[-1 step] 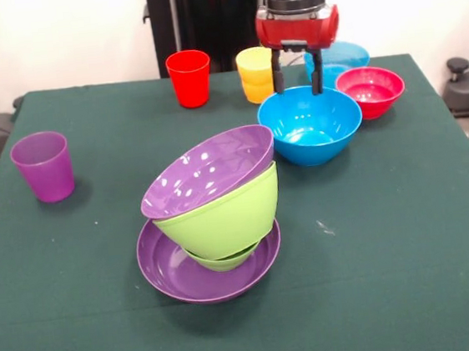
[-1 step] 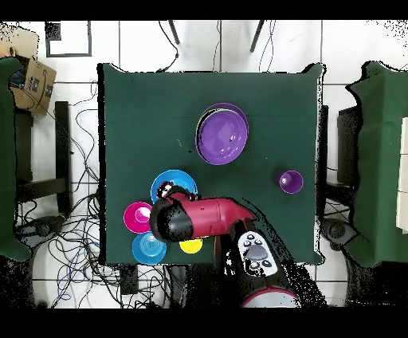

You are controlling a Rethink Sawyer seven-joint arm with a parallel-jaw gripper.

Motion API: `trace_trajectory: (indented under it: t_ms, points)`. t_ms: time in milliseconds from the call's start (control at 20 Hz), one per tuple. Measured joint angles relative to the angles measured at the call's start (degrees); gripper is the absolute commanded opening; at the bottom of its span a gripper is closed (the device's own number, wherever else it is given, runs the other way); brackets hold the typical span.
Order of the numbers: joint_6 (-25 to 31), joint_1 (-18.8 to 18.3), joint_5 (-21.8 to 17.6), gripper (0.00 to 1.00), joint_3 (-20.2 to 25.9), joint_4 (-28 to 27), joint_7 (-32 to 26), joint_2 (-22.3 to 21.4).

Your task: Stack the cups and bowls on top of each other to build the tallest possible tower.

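The tower stands at the table's middle: a wide purple bowl (image 1: pixel 165 271) at the bottom, a lime green bowl (image 1: pixel 226 218) in it, and a second purple bowl (image 1: pixel 209 168) tilted on top. From above the tower (image 2: pixel 222 134) shows as purple. A blue bowl (image 1: pixel 310 123) (image 2: pixel 169 185) sits apart, upright. My gripper (image 1: pixel 298 81) hangs open over that bowl's far rim, fingers (image 1: pixel 317 74) spread, holding nothing. Around it are a yellow cup (image 1: pixel 254 73) (image 2: pixel 190 246), a red cup (image 1: pixel 189 78), a small red bowl (image 1: pixel 371 90) (image 2: pixel 137 216) and a light blue bowl (image 1: pixel 341 54) (image 2: pixel 147 249).
A translucent purple cup (image 1: pixel 43 166) (image 2: pixel 291 181) stands alone toward one side edge of the green table (image 1: pixel 408 233). In the overhead view the red arm (image 2: pixel 199 219) covers the gripper and the red cup. Cables lie on the floor around the table.
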Motion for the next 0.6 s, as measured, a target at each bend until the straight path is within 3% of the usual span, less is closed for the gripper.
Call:
trace_trajectory:
  t_ms: [400, 600]
  points:
    - [0.0, -4.2, -1.8, 1.0, 0.9, 2.9, 0.0, -0.4]
    - [0.0, -9.0, -2.6, 1.0, 2.8, 5.4, 0.0, -1.8]
